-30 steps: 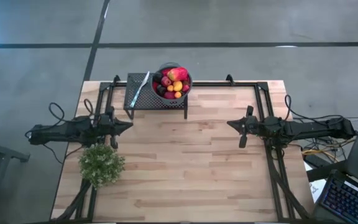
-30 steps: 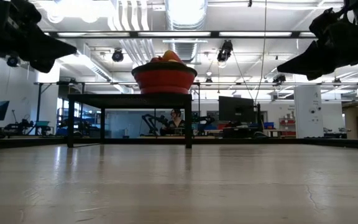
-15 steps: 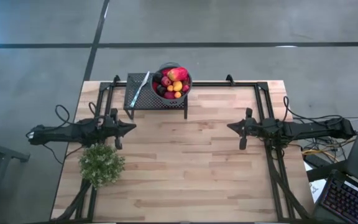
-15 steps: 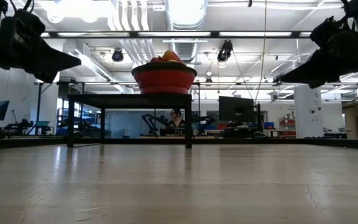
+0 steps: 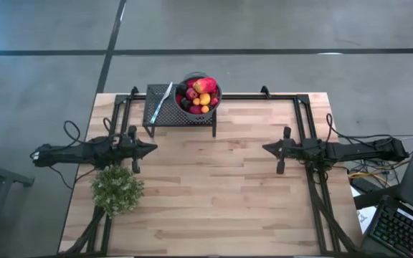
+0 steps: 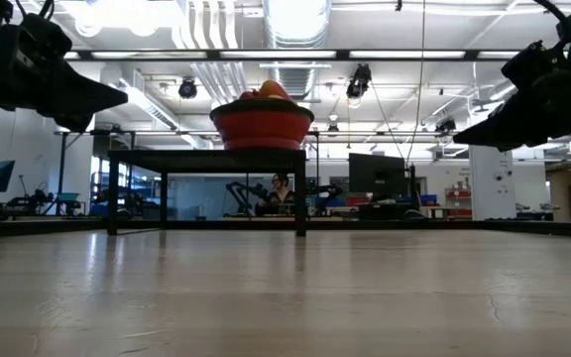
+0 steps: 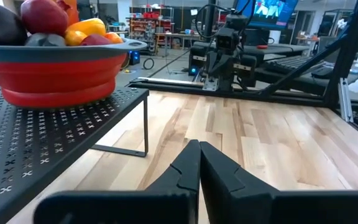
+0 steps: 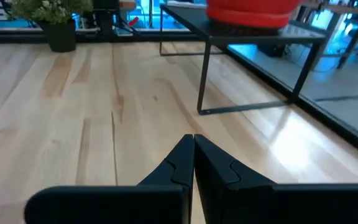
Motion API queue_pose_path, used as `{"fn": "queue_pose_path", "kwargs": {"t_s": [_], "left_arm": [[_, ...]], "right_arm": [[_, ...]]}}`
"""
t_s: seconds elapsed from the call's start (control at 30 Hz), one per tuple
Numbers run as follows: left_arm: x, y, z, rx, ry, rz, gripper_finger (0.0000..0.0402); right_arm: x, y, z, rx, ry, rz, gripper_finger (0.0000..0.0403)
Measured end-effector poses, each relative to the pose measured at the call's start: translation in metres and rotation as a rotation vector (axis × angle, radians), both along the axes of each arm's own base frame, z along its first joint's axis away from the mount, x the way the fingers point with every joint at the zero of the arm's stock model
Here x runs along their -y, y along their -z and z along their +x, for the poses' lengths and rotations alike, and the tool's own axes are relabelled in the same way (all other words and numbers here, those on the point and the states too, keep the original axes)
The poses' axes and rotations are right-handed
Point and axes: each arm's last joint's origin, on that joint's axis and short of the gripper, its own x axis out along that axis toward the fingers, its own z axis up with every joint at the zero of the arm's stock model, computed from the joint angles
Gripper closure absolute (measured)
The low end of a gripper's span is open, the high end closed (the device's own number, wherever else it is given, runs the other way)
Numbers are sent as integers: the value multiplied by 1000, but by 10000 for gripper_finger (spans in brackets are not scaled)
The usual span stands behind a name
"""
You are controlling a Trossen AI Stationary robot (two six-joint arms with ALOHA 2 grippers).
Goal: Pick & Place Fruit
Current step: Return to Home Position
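Finishing this retreat cleanly is mostly about not disturbing what is already set down. The fruit (image 5: 197, 95) sits heaped in the red bowl (image 6: 262, 127) on the black shelf (image 5: 153, 115) at the far edge of the desk (image 5: 214, 193), and the knife (image 5: 162, 100) lies on the shelf just beside the bowl, so nothing seems left to carry. The left hand (image 5: 153, 147) hangs above the left side of the desk, fingers pressed together and holding nothing, pointing in toward the middle. The right hand (image 5: 265, 147) mirrors it on the right side, its fingers likewise together and empty. Both are clear of the shelf and raised off the wood. The left arm lies just beside the bushy plant (image 5: 117, 188), so any pull-back is best made straight along the arm's own line, with no swing toward the near edge. It seems wise to keep both hands closed, level and low enough to pass under no part of the shelf, and to settle the two arms slowly so the loose cables at their bases do not snag
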Motion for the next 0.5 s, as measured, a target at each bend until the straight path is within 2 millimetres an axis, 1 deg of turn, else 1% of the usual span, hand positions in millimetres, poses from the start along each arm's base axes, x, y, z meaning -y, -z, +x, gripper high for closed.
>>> {"fn": "queue_pose_path", "kwargs": {"t_s": [0.2, 0.37, 0.5], "left_arm": [[0, -1, 0, 7, 0, -47, 379], [0, 0, 0, 8, 0, -50, 380], [0, 0, 0, 9, -1, -50, 383]], "right_arm": [[-1, -6, -4, 68, -29, -43, 394], [0, -12, -7, 135, -28, -49, 394], [0, -14, -8, 176, -15, 31, 394]]}}
